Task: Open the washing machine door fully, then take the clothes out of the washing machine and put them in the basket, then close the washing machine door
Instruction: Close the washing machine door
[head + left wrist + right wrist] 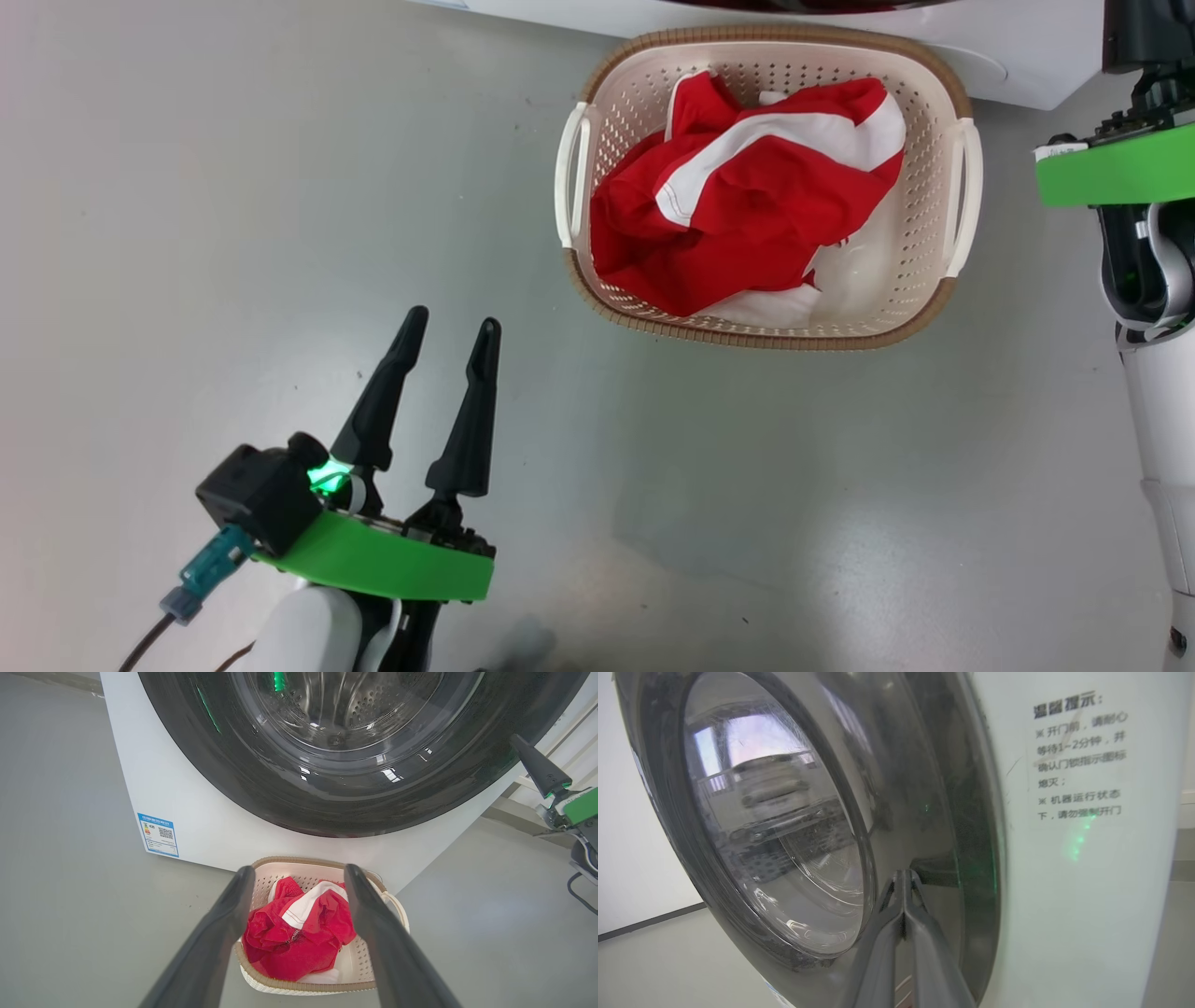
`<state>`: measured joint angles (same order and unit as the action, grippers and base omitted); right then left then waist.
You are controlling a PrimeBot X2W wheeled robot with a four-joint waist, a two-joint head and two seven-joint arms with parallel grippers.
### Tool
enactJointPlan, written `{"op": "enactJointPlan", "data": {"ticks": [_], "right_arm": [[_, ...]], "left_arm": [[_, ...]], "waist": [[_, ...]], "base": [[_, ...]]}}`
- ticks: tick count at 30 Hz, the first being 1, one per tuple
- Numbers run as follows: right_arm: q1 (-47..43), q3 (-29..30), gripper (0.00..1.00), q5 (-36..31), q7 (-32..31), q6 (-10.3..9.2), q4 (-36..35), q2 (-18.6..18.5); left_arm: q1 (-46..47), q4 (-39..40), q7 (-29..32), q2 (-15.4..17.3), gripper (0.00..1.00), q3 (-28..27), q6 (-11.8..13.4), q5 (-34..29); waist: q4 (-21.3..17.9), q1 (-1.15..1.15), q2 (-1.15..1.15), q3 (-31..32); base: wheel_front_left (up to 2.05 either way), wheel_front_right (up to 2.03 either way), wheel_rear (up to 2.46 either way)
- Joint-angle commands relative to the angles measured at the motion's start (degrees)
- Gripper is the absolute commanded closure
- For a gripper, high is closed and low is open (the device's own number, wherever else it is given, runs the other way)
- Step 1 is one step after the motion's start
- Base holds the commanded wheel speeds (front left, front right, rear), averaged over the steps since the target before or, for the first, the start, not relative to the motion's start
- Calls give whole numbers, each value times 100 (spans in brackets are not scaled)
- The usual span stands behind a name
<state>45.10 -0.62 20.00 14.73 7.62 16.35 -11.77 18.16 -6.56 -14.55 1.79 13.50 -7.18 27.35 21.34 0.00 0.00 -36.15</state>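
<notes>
Left jaws stand wide and empty, their 2 dark fingers [383, 401] spread apart above the grey floor [233, 187], well clear of everything. In the left wrist view they point toward the basket [775, 341], which shows between them.

Right jaws are shut, holding nothing. Their 2 fingers [920, 933] are pressed together, and the tips meet the black rim of the washing machine door [775, 812] at a dark recess near the rim's edge, just beside the white front of the washing machine [201, 812]. Beyond that edge, a printed notice [1078, 760] is stuck on the white front.

From the left wrist view the door lies flat against the machine's front, with the steel drum visible through its glass. Whether it is latched I cannot tell.

On the floor, the basket stands just in front of the machine's lower edge. The clothes [738, 215] lie in it as a crumpled red heap with white stripes. A blue label [159, 834] sits at the machine's lower front corner.
</notes>
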Motion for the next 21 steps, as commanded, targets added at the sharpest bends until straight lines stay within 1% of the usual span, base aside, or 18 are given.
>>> {"op": "enactJointPlan", "data": {"ticks": [1, 7, 13, 14, 15, 18, 20, 21], "right_arm": [[147, 27, 100, -46, 27, -13, -103, 44], [164, -42, 100, -63, 27, -13, -86, 52], [-246, -303, 100, -21, 27, -13, -13, 71], [-322, -343, 96, -7, 27, -13, 8, 71], [-397, -377, 94, 11, 27, -13, 27, 74], [-626, -466, 76, 62, 27, -13, 91, 106], [-771, -503, 58, 90, 27, -13, 119, 138], [-845, -520, 33, 98, 27, -13, 130, 155]], "left_arm": [[31, 138, -45, 109, 0, -157, -31, 82], [48, 123, -45, 109, 0, -166, -31, 76], [0, 11, -45, 109, 0, -248, -31, -15], [-7, -8, -45, 109, 0, -273, -31, -35], [-18, -28, -45, 109, 0, -299, -31, -58], [-69, -86, -45, 109, 0, -377, -31, -150], [-108, -126, -45, 109, 0, -421, -31, -221], [-127, -148, -45, 109, 0, -443, -31, -256]], "waist": [[19, 0, 0, -18], [13, 0, 0, 25], [-110, 0, 0, 322], [-136, 0, 0, 377], [-165, 0, 0, 431], [-266, 0, 0, 611], [-337, 0, 0, 730], [-372, 0, 0, 790]], "base": [[0, 0, 0], [0, 0, 0], [0, 0, 0], [0, 0, 0], [0, 0, 0], [0, 0, 0], [0, 0, 0], [0, 0, 0]]}}
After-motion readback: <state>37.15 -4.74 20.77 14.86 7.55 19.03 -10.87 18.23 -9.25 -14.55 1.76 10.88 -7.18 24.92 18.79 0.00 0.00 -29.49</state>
